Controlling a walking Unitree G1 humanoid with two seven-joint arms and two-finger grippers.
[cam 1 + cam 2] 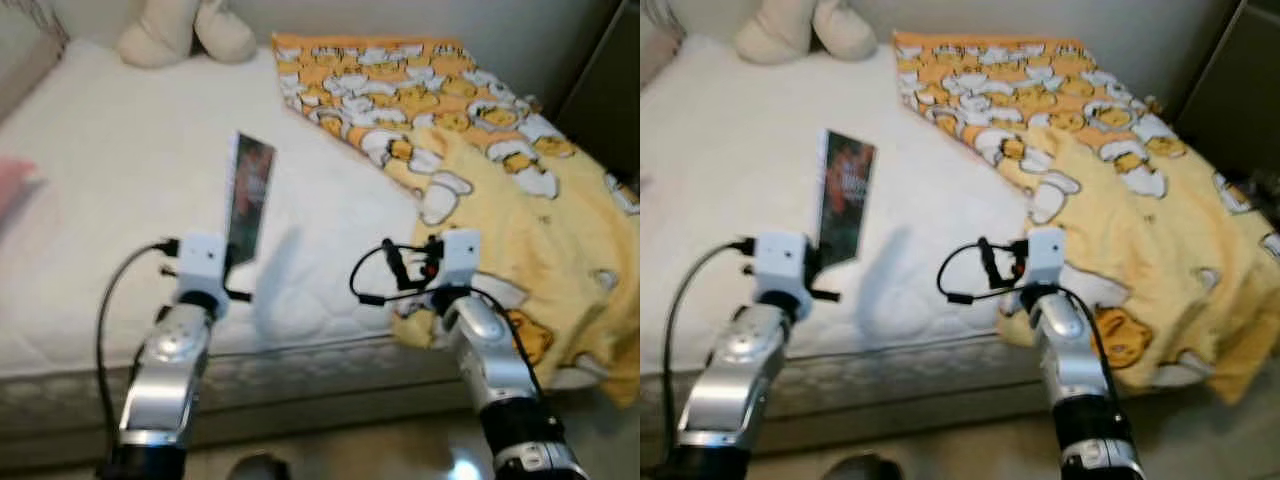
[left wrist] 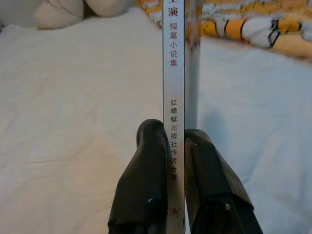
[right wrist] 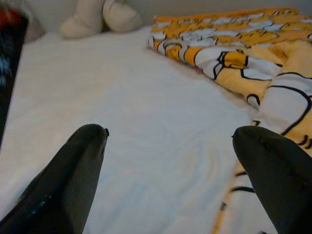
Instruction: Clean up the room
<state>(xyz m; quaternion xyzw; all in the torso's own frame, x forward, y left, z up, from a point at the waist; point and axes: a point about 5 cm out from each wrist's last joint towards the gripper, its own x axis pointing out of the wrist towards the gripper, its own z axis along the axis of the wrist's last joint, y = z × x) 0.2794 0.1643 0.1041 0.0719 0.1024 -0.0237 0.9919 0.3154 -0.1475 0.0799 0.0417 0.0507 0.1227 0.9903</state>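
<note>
Thin paperback book held up on its end above the white mattress, pinched by its spine between the two fingers of the left gripper. Right gripper wide open, low over the bed edge, just beside the yellow cartoon blanket. Cream plush toy far back by the wall.

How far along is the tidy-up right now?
Done: the book is off the bed, held upright. In hand: the left gripper is shut on its spine. Left: stowing it, and the yellow blanket lies rumpled beside the open right gripper.
</note>
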